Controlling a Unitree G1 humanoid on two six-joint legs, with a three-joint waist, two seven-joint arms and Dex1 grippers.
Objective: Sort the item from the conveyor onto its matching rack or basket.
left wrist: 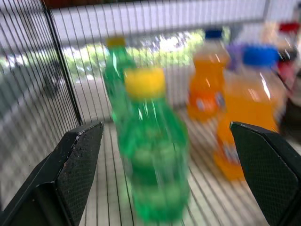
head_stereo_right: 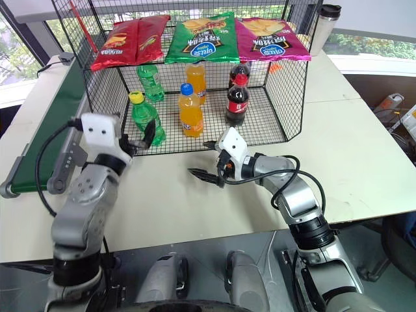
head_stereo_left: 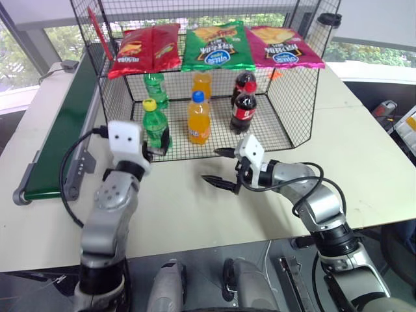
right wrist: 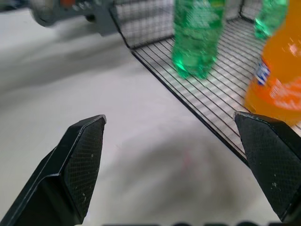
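1. I've got the green soda bottle (head_stereo_left: 155, 123) standing upright on the grid floor of the wire-mesh cage (head_stereo_left: 292, 97), at the front left corner, left of centre in the head view. Conveyor (head_stereo_left: 62, 130) along the left edge looks bare where I can see it.
2. Left claw (left wrist: 164, 155) is spread wide with the bottle framed between its fingers, nothing pinched. I read the bottle as standing free.
3. Right claw (head_stereo_left: 221, 168) hovers over the counter (head_stereo_left: 195, 208) in front of the cage, fingers apart, empty.
4. Handling call: thin clear plastic, likely light if empty and a bit squashy at the waist; smooth and round, so it could slip or tip. I'd take it around the mid body, at the label, not the yellow cap (head_stereo_left: 149, 104).
5. Cage contents: a second green bottle (head_stereo_left: 155, 84) behind it, two orange bottles (head_stereo_left: 198, 120) in the middle, two cola bottles (head_stereo_left: 244, 110) to the right.
6. Three crisp bags (head_stereo_left: 214, 47) hang across the top of the picture: red, green, pink.
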